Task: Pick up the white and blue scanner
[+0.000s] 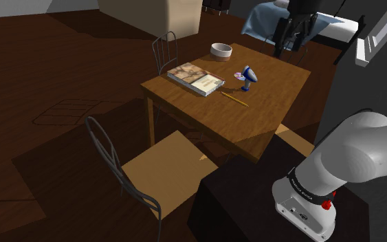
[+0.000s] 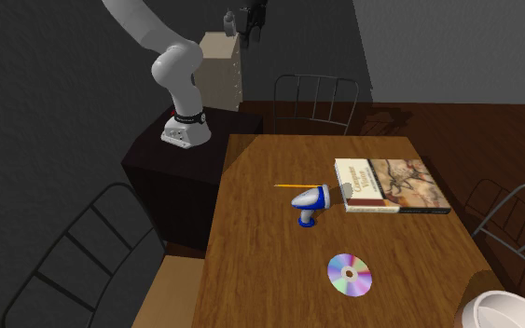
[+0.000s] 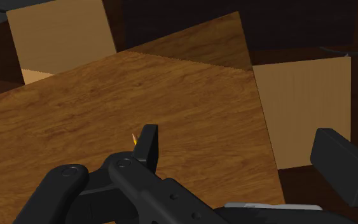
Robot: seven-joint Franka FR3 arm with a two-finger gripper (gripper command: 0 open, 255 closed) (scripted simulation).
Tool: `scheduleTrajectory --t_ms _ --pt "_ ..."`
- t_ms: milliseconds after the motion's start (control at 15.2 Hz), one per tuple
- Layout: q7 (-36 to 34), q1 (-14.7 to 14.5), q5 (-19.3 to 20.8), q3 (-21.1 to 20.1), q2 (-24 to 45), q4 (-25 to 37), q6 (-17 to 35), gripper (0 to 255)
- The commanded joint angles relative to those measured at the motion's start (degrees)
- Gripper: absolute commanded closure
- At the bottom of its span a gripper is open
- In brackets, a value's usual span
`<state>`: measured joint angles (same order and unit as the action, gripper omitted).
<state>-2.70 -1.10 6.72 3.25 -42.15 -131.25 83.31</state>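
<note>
In the shoulder view the blue-and-white scanner (image 1: 248, 75) stands on the wooden table (image 1: 267, 117), inward from the edge farthest from the stand (image 1: 253, 206), with a disc (image 1: 238, 75) showing just beside it, a pencil (image 1: 234, 99) nearer the table's near edge, a book (image 1: 196, 78) toward the left corner and a bowl (image 1: 220, 51) at the far corner. The black gripper (image 1: 289, 45) hangs high above the table's far right edge, well apart from the scanner and touching nothing, its two fingers spread. In the second exterior view the scanner (image 2: 310, 203) sits near the middle of the table (image 2: 251, 261), its head pointing toward the left edge. The pencil (image 2: 293, 185) lies just beyond it, the book (image 2: 391, 184) is beside it toward the right edge, and the disc (image 2: 349, 274) is apart from it toward the near edge. The gripper (image 2: 251, 33) hangs far above, over the table's far left corner. The book's cover carries lettering on a pale band, too small to read. In the wrist view the gripper (image 3: 238, 137) is wide open and empty over bare table wood (image 3: 190, 95). The pencil's tip (image 3: 133, 137) shows beside one finger (image 3: 147, 145), and a tan chair seat (image 3: 304, 108) lies past the table's edge.
</note>
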Motion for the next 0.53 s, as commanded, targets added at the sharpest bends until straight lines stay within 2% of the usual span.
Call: scheduleTrajectory --t_ms 0,462 --pt "0.00 0.00 0.00 0.00 0.00 0.00 0.00 0" --pt "7.67 1.27 4.28 7.33 4.95 -4.44 13.39 0"
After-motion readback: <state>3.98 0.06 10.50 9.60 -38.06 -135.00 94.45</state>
